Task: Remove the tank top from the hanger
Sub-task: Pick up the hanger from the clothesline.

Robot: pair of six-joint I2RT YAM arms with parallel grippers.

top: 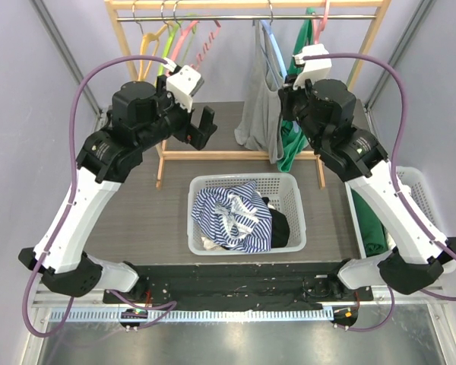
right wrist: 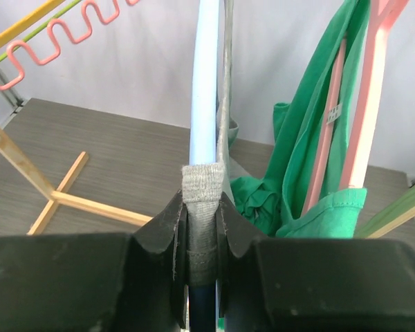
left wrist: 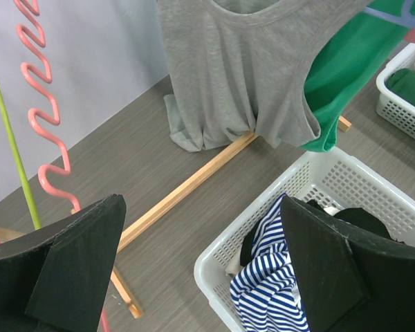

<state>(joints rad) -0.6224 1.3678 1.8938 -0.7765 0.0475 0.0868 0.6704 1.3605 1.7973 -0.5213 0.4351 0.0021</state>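
A grey tank top (top: 257, 114) hangs on a light blue hanger (top: 272, 47) from the wooden rack's rail; it also shows in the left wrist view (left wrist: 242, 69). My right gripper (right wrist: 202, 228) is shut on the tank top's grey strap (right wrist: 202, 187) where it lies over the blue hanger arm (right wrist: 206, 83). In the top view the right gripper (top: 289, 95) sits at the garment's right shoulder. My left gripper (top: 201, 128) is open and empty, left of the tank top, above the rack's base bar; its fingers (left wrist: 76, 263) frame the floor and basket.
A white basket (top: 287, 182) holds a blue striped shirt (top: 232, 217) and dark clothes. A green garment (top: 292, 144) hangs on a pink hanger (right wrist: 363, 104) right of the tank top. Empty pink, green and yellow hangers (top: 167, 38) hang left. Another basket (top: 414, 182) sits at right.
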